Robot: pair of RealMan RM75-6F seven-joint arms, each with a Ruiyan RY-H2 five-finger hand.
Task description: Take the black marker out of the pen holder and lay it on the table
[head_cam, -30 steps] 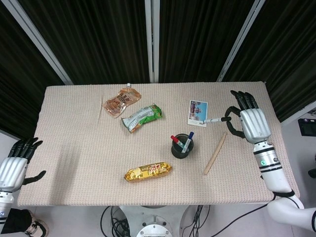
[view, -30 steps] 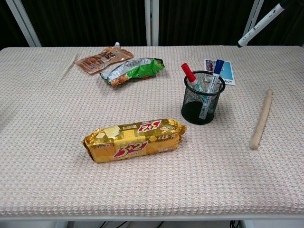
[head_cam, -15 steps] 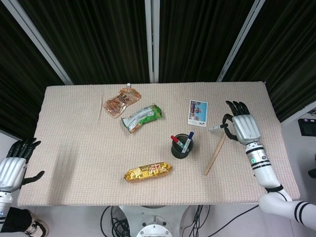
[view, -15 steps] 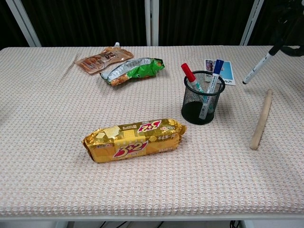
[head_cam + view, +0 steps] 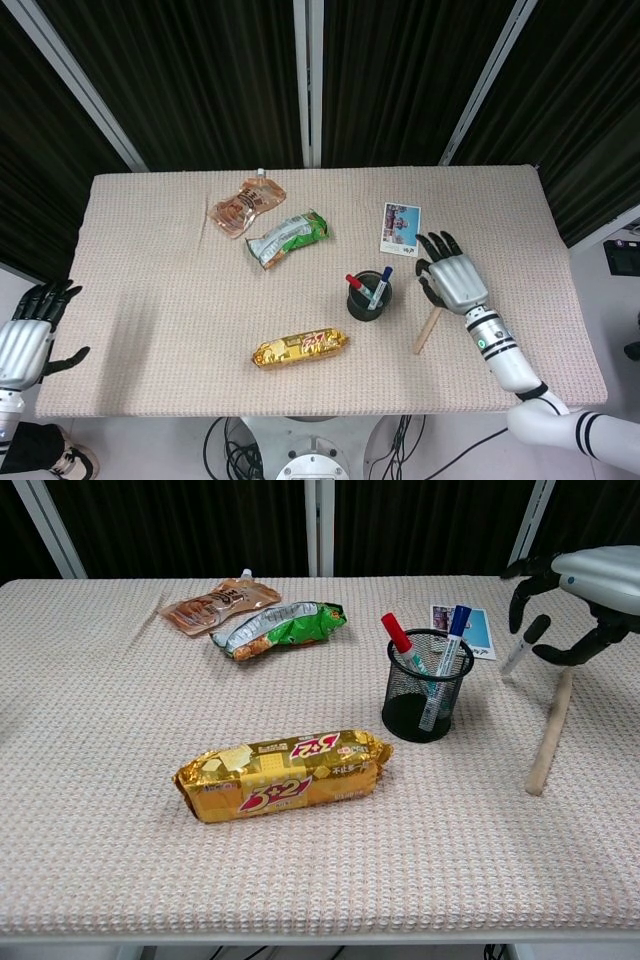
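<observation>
Fingers [image 5: 528, 592] of the right hand [image 5: 455, 282] are curling down around the black marker [image 5: 524, 645], pinching its upper end while its lower tip is reaching toward the woven beige table [image 5: 100, 730], just right of the pen holder [image 5: 427, 685]. That black wire-mesh cup is standing upright, holding a red-capped and a blue-capped marker. A slim wooden stick [image 5: 549, 732] is lying just beside the hand. A glossy gold snack pack [image 5: 283, 774] is sitting nearer the front edge. Off the left edge, the left hand [image 5: 28, 336] is hanging with its fingers apart, holding nothing.
</observation>
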